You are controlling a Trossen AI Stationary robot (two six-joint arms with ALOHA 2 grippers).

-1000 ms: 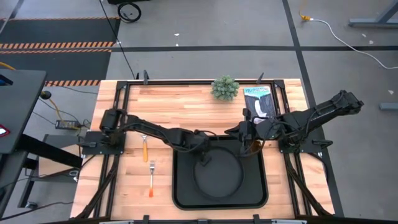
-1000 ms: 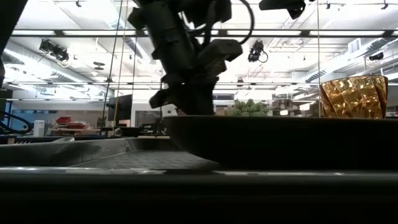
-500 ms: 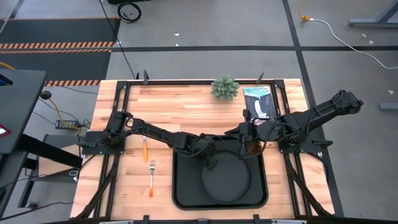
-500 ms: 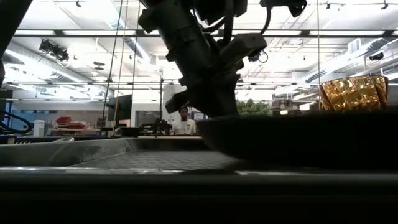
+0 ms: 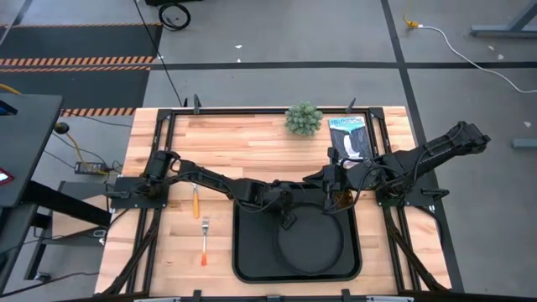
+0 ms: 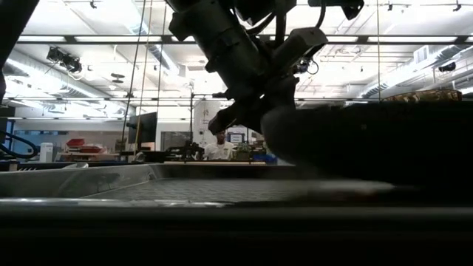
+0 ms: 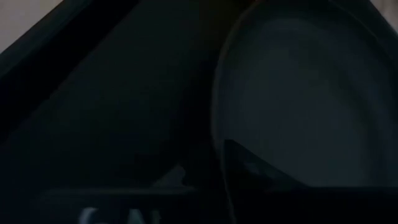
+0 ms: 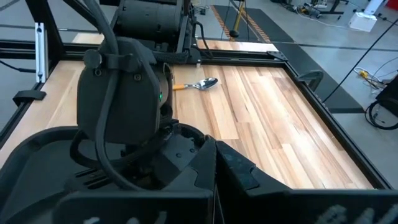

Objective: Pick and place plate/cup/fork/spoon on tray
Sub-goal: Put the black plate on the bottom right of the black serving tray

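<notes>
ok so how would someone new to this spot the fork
Start at the big black tray on the wooden table in the high view. On bare wood off its left-arm side lie two orange-handled utensils; the fork is the one nearer the table's front edge, with tines, while the spoon has a rounded bowl.

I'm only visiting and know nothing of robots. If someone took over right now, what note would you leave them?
Left hand: at the plate's rim; grip unclear.
Right hand: over the cup at the tray's far right corner; it isn't holding the cup.
Under way: plate is still being moved at the tray.
Left: fork and spoon, both on the table left of the tray; confirm the cup.
</notes>
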